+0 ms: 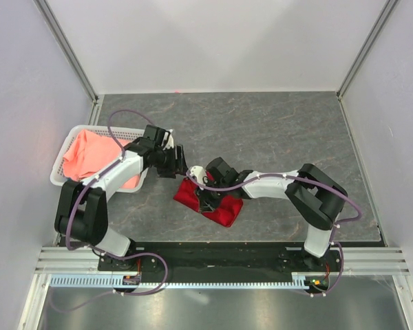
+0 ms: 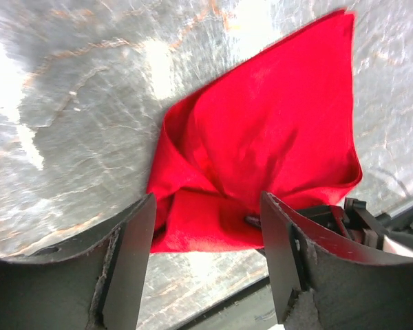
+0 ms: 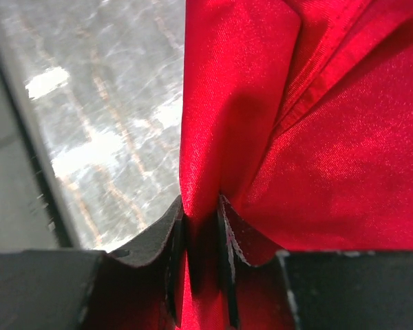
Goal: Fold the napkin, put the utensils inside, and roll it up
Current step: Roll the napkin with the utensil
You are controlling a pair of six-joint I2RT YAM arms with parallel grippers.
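Plain deep red soft cloth napkin (image 1: 224,210) lay bunched on the grey marbled worktop (image 1: 282,130), near the front edge, roughly between the two arms. It was not flat: doubled over itself, loose flaps, one corner pointing away in the left wrist view. Right jaws were narrow, pinched on a raised ridge of the napkin, with cloth running up between the pads. Left jaws stood wide with nothing in them, hanging just over the near corner of the napkin; contact could not be told. Slim copper-brown metal spoon not visible in any view. It might have been under the cloth; could not tell.

Risks, as judged:
- The right pinch took only a thin ridge, maybe one layer. A pull would likely drag that layer alone and skew or undo the fold.
- The fabric looked slick and satiny, so it could slide out of the pinch mid-pull.
- Nothing pinned the cloth, since the left jaws were free. A tug from the right would probably slide the whole bundle along the worktop instead of tensioning it.
- Both sets of jaws worked the same small patch, so a knock between them was likely if the left closed in.
- The napkin sat close to the front edge, so a drag toward the arm bases could take it off.
- If the spoon was inside, a lift could tip it out.

White plastic basket (image 1: 58,177) holding a salmon-pink cloth (image 1: 86,155) sat well apart at left, no hazard seen there.
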